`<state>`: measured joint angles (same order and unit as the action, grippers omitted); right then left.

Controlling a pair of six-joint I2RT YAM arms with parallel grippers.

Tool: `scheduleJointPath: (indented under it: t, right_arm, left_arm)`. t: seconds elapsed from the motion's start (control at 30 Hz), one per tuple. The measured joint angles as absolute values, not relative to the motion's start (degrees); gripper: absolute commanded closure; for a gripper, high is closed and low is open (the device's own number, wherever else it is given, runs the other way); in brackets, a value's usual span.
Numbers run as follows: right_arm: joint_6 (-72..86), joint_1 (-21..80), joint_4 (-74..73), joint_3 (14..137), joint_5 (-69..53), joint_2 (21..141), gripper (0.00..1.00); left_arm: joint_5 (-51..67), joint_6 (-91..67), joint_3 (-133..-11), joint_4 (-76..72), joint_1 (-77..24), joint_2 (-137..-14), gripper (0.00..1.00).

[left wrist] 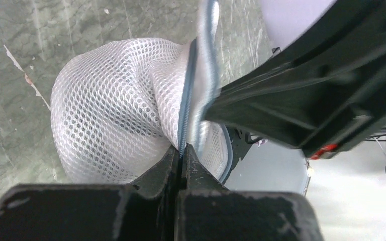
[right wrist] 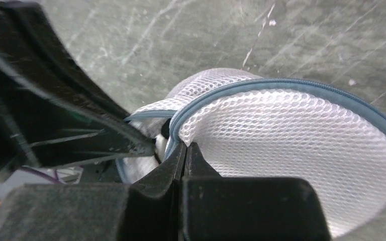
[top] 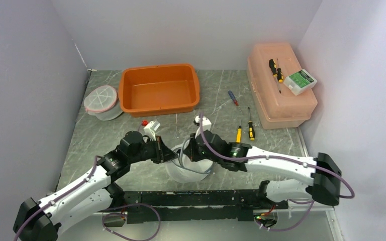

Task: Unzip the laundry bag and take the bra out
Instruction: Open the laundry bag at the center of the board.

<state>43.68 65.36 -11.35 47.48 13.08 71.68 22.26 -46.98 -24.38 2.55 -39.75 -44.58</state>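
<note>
Mesh laundry bag, zipper edge tight in closed left hand and closed right hand

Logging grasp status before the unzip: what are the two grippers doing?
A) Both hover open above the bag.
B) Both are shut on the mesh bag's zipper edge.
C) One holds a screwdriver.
B: each wrist view shows the left gripper and right gripper closed on the blue zipper edge of the mesh bag.

White honeycomb-mesh laundry bag, grey-blue zip trim; orange tub.
</note>
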Motion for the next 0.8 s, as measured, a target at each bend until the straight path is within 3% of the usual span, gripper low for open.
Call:
scheduleJointPath:
  t: [0.37,0.8]
  right_arm:
    - [33.2,63.4,-13.7,44.1,14.1,52.3,1.0]
    - [16.6,54.5,-11.6,44.5,1.9,42.9,1.0]
  left_arm:
    - [15.0,-42.7,-28.8,7.8,-39.8,-45.0,0.97]
    - [5.3,-41.3,-32.7,-4.3,-39.8,-54.0,0.97]
